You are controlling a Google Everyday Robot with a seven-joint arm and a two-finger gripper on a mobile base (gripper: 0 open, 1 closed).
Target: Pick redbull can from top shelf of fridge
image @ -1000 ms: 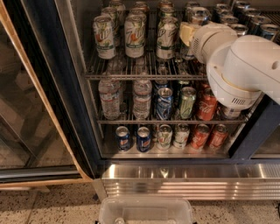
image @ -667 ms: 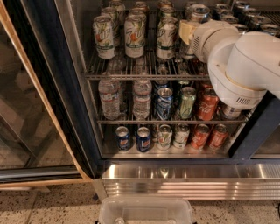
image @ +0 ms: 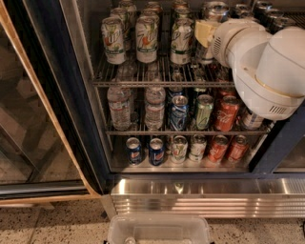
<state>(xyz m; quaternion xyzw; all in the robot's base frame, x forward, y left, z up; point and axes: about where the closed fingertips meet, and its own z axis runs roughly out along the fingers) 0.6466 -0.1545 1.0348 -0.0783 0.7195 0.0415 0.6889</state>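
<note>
The fridge [image: 86,143] stands open. Its top shelf [image: 143,82] is a chrome wire rack. The redbull can [image: 217,10], slim and silver with a shiny lid, is held in my gripper a little above that shelf, to the right of the white-and-green cans. My gripper [image: 205,32], a cream part at the end of the white arm [image: 267,66], reaches in from the right. It sits right in front of the redbull can's upper body and covers most of it.
Three white-and-green cans [image: 147,38] stand at the top shelf's front left, with more behind. Darker slim cans [image: 267,12] stand at the back right. Water bottles [image: 119,107] and mixed cans fill the lower racks. The glass door [image: 33,119] hangs open on the left. A clear plastic bin [image: 159,231] lies on the floor.
The arm has pushed a little further up and into the top shelf, and the gripper has lifted the redbull can with it. The other cans have not moved.
</note>
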